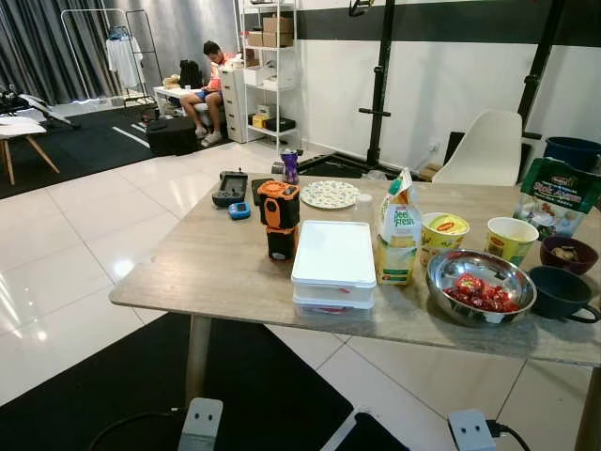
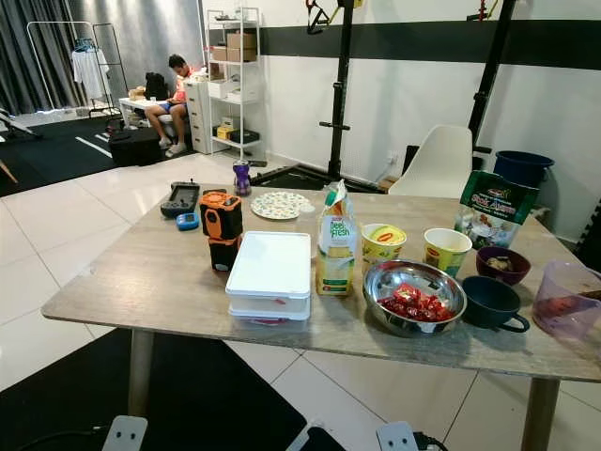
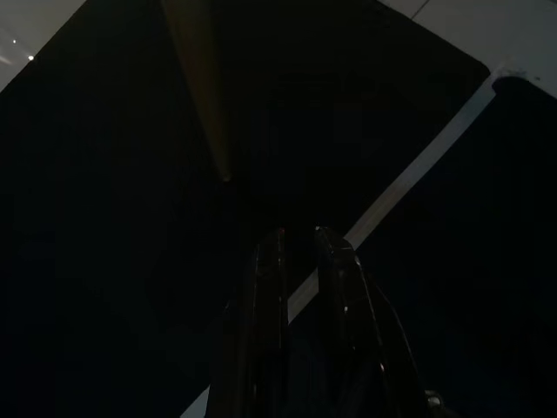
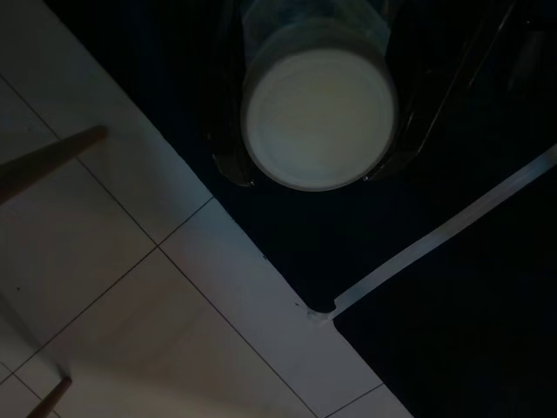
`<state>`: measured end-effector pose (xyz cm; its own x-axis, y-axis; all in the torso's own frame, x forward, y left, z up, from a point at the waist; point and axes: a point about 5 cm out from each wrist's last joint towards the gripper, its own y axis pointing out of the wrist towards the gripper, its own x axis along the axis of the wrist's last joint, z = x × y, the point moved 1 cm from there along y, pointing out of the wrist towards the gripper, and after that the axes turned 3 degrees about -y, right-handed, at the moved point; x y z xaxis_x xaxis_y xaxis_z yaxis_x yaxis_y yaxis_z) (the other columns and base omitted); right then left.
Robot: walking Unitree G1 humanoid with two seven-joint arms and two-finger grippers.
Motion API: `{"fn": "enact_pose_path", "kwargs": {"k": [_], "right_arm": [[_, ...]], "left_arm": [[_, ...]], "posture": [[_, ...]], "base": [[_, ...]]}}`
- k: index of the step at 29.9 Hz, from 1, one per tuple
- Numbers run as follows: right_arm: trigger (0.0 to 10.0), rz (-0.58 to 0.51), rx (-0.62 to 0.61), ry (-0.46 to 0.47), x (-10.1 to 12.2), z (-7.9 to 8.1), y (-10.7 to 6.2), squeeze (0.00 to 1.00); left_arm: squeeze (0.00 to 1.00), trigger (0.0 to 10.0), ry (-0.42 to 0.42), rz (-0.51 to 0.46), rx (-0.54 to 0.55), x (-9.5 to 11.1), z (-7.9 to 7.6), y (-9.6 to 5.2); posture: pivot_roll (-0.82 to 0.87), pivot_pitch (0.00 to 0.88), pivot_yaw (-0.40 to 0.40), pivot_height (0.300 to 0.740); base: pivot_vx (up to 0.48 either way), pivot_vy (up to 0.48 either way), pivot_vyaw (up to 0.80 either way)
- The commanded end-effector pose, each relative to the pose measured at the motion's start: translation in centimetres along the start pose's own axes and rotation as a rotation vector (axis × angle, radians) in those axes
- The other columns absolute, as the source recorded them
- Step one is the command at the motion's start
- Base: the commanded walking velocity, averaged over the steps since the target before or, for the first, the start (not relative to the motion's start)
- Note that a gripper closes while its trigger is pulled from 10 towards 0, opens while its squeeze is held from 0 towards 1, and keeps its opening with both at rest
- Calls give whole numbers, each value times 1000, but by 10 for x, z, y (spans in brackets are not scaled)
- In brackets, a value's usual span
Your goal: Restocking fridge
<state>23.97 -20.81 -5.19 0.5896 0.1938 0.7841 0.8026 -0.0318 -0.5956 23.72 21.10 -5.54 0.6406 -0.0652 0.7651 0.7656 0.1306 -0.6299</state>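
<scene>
A white-based cup (image 4: 318, 113) sits pinched between the right gripper's (image 4: 318, 178) fingers; left fingers (image 3: 346, 270) nearly pressed together.

"Peel Fresh" on juice carton (image 1: 398, 237)

Table (image 1: 216, 272) dead ahead w/ everything on it. Stacked lidded boxes (image 1: 334, 265) near the front edge, middle-ish. Flashlight-type gadget (image 1: 280, 218) just left of them; remote (image 1: 230, 188) and plate (image 1: 330, 194) further back. Juice carton (image 1: 398, 233) right beside the boxes on the right, then 2 noodle cups (image 1: 443, 233) behind a bowl of red-wrapped sweets. Mug (image 1: 562, 293) right of that bowl, small bowl (image 1: 567, 254) behind the mug, snack bag (image 1: 556, 195) at the back right. Chair (image 1: 484, 150) behind the table, person (image 1: 208, 89) sitting far back left by shelves (image 1: 268, 66).
</scene>
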Motion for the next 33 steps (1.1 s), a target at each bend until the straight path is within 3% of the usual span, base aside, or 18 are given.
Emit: {"fn": "enact_pose_path", "kwargs": {"k": [1,3,16,33], "right_arm": [[10000,-39,1,-27,6,2,1,0],[10000,-57,-2,-70,11,2,2,0],[10000,-65,-3,-117,16,-1,4,0],[10000,-68,-17,-111,18,-6,4,0]], "left_arm": [[0,10000,1,12,9,-5,3,-2],[0,10000,-11,17,9,-5,2,-1],[0,10000,-29,30,11,-9,-2,-2],[0,10000,-14,15,-5,-4,-6,-1]], "posture": [[-30,34,2,740],[-30,25,-13,740],[-27,15,-44,740],[-38,0,-41,740]], "base": [[0,0,0],[0,0,0],[0,0,0],[0,0,0]]}}
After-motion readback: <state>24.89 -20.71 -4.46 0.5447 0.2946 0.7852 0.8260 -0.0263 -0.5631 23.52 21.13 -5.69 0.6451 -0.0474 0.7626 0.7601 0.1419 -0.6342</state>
